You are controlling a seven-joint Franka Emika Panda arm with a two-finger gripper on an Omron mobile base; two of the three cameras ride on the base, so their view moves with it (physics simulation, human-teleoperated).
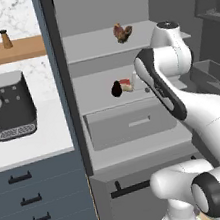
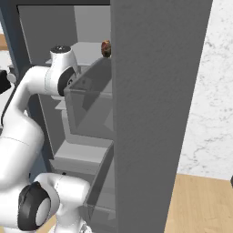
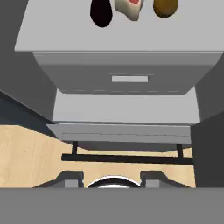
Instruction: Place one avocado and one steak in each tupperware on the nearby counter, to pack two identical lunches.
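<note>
Hand view: avocado (image 3: 100, 13), perhaps steak (image 3: 130, 8)

Gripper: both fingers visible at bottom of hand view, wide apart, open; in left base view hand hidden behind arm's own forearm.
Dark avocado (image 3: 100, 13), steak (image 3: 129, 8), brownish item (image 3: 165, 7): tops cut by hand view's upper edge; brownish item's kind unclear.
Steak's right end in left base view hidden by arm.
Brown item (image 1: 122, 32) on upper shelf: too small to identify.
Open door (image 2: 154, 113) in right base view blocks most of fridge interior.
</note>
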